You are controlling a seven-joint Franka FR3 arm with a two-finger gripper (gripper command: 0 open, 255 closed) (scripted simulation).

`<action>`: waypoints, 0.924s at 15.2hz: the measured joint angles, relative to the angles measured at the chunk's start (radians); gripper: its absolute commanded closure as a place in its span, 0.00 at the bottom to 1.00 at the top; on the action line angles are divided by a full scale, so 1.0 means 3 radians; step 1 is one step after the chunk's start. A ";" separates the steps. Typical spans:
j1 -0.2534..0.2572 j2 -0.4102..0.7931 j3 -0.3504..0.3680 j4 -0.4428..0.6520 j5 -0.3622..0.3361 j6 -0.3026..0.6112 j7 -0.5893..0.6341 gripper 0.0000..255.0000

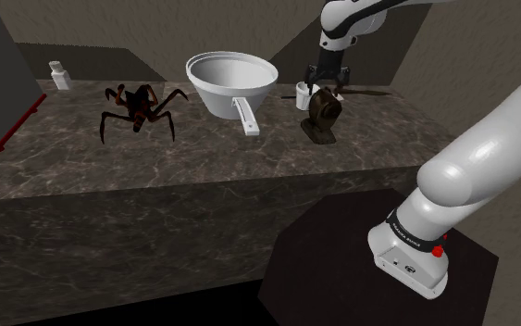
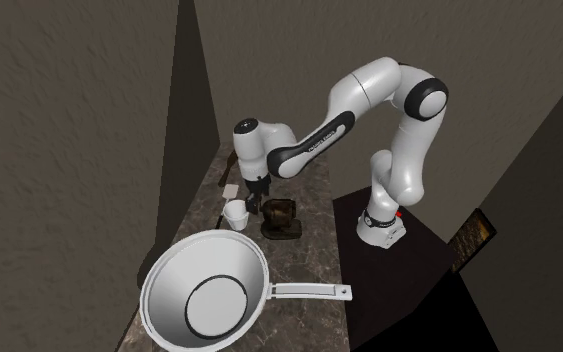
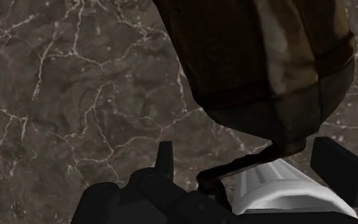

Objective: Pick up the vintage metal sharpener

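My arm (image 2: 369, 90) rises from the stand (image 2: 424, 240) at the second exterior view's right, bends high, and reaches down toward the left. My gripper (image 2: 260, 195) points down over the dark marble counter (image 2: 314, 255), close against the upper left of the dark brown sharpener (image 2: 282, 218); whether I touch it I cannot tell. A small white cup (image 2: 235, 212) stands just left of us. Nearer the camera lies a big pale pan (image 2: 169, 275), with its handle (image 2: 314, 291) pointing right.

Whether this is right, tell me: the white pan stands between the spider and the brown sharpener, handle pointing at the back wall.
One error. In the shoulder view the white pan stands between the spider and the brown sharpener, but its handle points toward the front edge of the counter.
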 measured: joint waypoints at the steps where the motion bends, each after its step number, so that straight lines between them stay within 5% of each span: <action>1: 0.0002 0.0030 0.0003 -0.0022 -0.0002 0.0051 0.0011 0.00; 2: 0.0001 0.0041 0.0001 -0.0046 -0.0004 0.0087 0.0011 0.00; 3: 0.0000 0.0044 0.0001 -0.0056 -0.0005 0.0099 0.0012 1.00; 14: 0.0000 0.0035 0.0001 -0.0059 -0.0004 0.0098 0.0012 1.00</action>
